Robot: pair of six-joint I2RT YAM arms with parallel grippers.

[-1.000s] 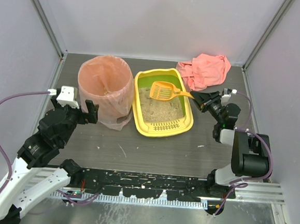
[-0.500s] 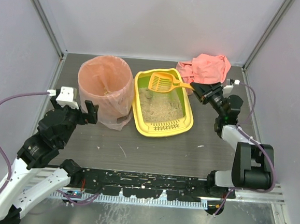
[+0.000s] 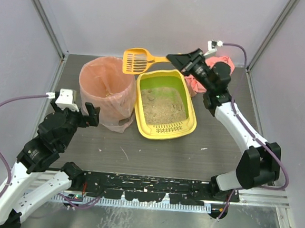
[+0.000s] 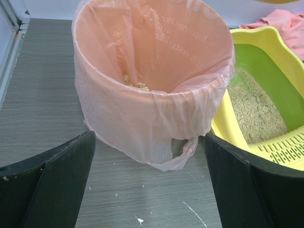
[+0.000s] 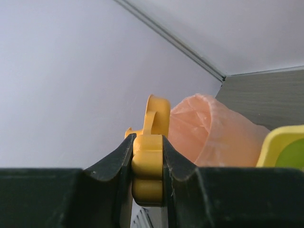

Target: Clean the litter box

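Note:
The yellow litter box [image 3: 164, 126], green inside with beige litter, lies mid-table; its near slotted rim shows in the left wrist view [image 4: 280, 147]. My right gripper [image 3: 174, 58] is shut on the handle of an orange slotted scoop [image 3: 136, 60], held high in the air between the litter box's far end and the round bin lined with a pink bag [image 3: 106, 92]. The right wrist view shows the handle [image 5: 148, 166] clamped between the fingers. My left gripper [image 3: 86, 114] is open and empty, just in front of the bin [image 4: 152, 85].
A pink cloth [image 3: 211, 71] lies crumpled at the back right behind the right arm. Grey walls enclose the table on three sides. Some clumps lie at the bottom of the bin bag [image 4: 135, 83].
My right gripper has lifted the scoop out of the litter box and swung it up and to the left, toward the bin. The left arm has not moved.

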